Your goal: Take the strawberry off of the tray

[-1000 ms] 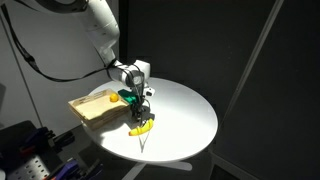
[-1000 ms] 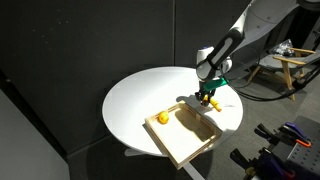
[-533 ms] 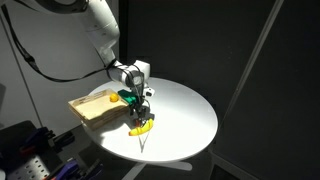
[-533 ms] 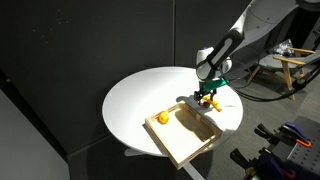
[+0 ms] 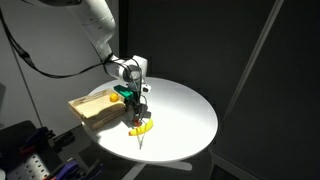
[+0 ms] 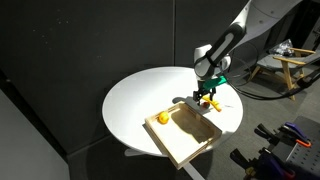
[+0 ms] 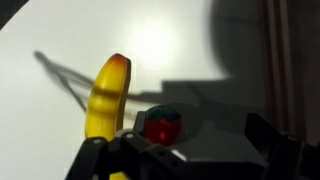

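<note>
Gripper (image 5: 140,106) open above strawberry (image 7: 160,128), hanging over table (image 5: 185,110) just beside banana (image 7: 105,95), near tray (image 5: 92,106). Risk: small round fruit slips from grip, or rolls off after release.

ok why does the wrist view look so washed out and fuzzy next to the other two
Wrist view: glare blows out the table beside the banana; the strawberry under the gripper is too close, so blurred; dark shadow at upper right. Both exterior views: dim black surround, table brightly lit, fruit tiny.
</note>
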Controlling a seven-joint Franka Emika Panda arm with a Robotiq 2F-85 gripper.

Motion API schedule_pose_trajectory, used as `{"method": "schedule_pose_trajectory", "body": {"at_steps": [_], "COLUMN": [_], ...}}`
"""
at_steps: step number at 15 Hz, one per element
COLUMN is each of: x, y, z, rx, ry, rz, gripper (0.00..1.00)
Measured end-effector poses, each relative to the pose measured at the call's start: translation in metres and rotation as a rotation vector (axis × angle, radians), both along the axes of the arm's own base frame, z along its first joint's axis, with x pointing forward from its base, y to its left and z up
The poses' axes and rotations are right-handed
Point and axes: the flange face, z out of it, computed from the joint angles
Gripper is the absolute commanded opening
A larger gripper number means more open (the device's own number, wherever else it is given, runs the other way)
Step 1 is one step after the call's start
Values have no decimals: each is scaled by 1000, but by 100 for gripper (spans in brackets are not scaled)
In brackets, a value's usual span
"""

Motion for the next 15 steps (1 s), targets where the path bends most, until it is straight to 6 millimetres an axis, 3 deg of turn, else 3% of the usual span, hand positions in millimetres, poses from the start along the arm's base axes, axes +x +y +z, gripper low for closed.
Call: {"method": "schedule_pose_trajectory", "body": {"at_steps": [6, 15], "x": [-16, -56], "y": [28, 82], "z": [42, 94], "rx": [8, 22], "ry": [6, 45], "rz": [45, 140], "gripper": [100, 100]}}
